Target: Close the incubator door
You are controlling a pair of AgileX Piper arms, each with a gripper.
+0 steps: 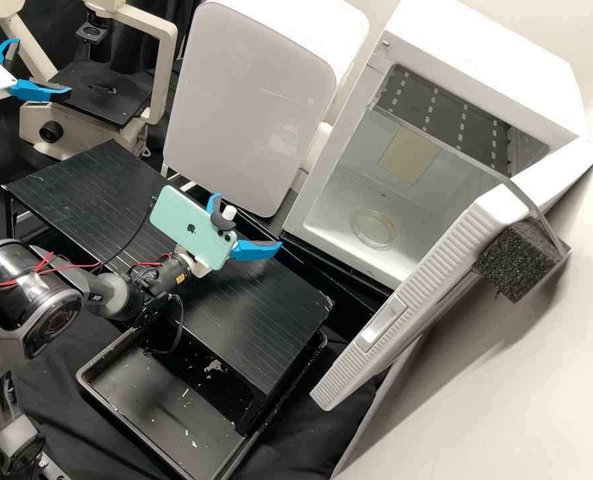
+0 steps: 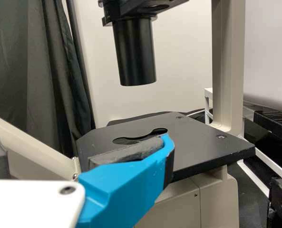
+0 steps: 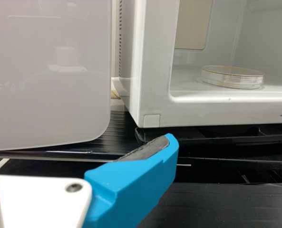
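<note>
The white incubator (image 1: pixel 496 47) stands at the back right with its door (image 1: pixel 419 290) swung wide toward the front. My right gripper (image 1: pixel 247 221) is held over the black platform, left of the door and apart from it, its fingers spread and empty. In the right wrist view the right gripper (image 3: pixel 81 133) is in front of the incubator's lower front corner (image 3: pixel 151 119). At the upper left, by the microscope, my left gripper (image 1: pixel 43 65) is open too. The left wrist view has the left gripper (image 2: pixel 79 137) before the microscope stage (image 2: pixel 198 147), holding nothing.
A clear round dish (image 1: pixel 374 229) lies inside the incubator. Black foam (image 1: pixel 516 260) is beside the door's far side. A grey-fronted white appliance (image 1: pixel 249 100) stands left of the incubator. Below the platform (image 1: pixel 263 320) is a black tray (image 1: pixel 156 407). The microscope (image 1: pixel 103 93) occupies the upper left.
</note>
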